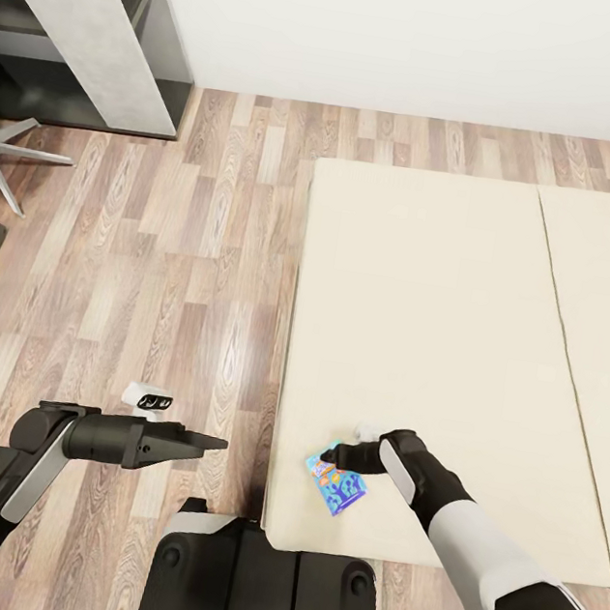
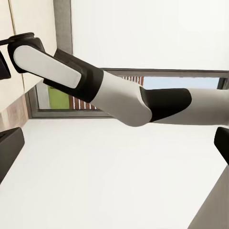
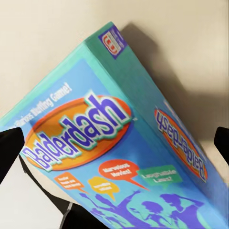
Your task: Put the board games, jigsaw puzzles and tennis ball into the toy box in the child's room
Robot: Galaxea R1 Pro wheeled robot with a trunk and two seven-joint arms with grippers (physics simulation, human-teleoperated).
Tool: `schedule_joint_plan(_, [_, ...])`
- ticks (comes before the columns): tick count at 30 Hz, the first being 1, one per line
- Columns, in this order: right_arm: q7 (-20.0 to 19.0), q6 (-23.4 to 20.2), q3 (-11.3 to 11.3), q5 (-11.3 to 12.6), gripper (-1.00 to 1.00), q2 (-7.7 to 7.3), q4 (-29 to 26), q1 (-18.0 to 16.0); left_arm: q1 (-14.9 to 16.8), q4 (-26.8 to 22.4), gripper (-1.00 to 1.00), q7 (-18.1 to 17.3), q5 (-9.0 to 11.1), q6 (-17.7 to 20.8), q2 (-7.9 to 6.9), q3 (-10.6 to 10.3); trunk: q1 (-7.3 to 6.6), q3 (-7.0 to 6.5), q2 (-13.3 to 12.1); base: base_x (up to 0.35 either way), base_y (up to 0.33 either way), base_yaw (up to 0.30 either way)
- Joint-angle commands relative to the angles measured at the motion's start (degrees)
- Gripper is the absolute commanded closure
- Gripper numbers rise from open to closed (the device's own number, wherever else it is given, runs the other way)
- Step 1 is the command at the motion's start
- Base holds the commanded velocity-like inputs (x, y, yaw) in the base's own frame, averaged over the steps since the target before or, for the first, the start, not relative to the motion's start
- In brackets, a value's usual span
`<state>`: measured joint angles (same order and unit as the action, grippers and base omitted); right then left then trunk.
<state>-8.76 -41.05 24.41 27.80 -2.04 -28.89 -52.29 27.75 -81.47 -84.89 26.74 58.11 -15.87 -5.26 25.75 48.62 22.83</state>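
Observation:
A blue Balderdash board game point(image 1: 337, 486) lies on the cream bed point(image 1: 421, 313), close to its front left corner. My right gripper point(image 1: 331, 458) hovers right over the box's far end, open. In the right wrist view the box point(image 3: 119, 143) sits tilted between the two dark fingertips point(image 3: 9, 148), which stand far apart at either side. My left gripper point(image 1: 216, 445) hangs over the wooden floor left of the bed, open and empty, with its fingertips point(image 2: 9, 148) spread wide. The other toys, the toy box and the table are out of view.
A second cream mattress point(image 1: 597, 310) adjoins the bed on the right. A grey desk unit point(image 1: 93, 19) stands at the back left, with chair legs point(image 1: 4, 158) beside it. Wooden floor point(image 1: 156, 254) spreads left of the bed. My base point(image 1: 254, 581) touches the bed's front edge.

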Motion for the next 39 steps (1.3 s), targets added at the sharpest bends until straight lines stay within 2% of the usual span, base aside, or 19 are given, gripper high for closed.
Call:
schedule_joint_plan(1, [-0.32, -0.13, 0.33, -0.32, -1.0, -0.1, -0.05, -0.02, 0.03, -0.02, -1.0, -0.1, 0.16, 0.6, -0.05, -0.1, 0.03, 0.06, 0.09, 0.0, 0.0, 0.0])
schedule_joint_plan(30, [-1.24, -0.04, 0.26, 0.5, -1.0, -0.06, -0.03, -0.2, 0.03, -0.03, -1.0, -0.1, 0.16, 0.6, -0.12, -0.1, 0.03, 0.06, 0.09, 0.0, 0.0, 0.0])
schedule_joint_plan(39, [-4.93, -0.16, 0.01, 0.57, -1.0, -0.11, 0.08, -0.26, 0.03, -0.03, -1.0, -0.1, 0.16, 0.61, -0.13, -0.1, 0.03, 0.06, 0.09, 0.0, 0.0, 0.0])
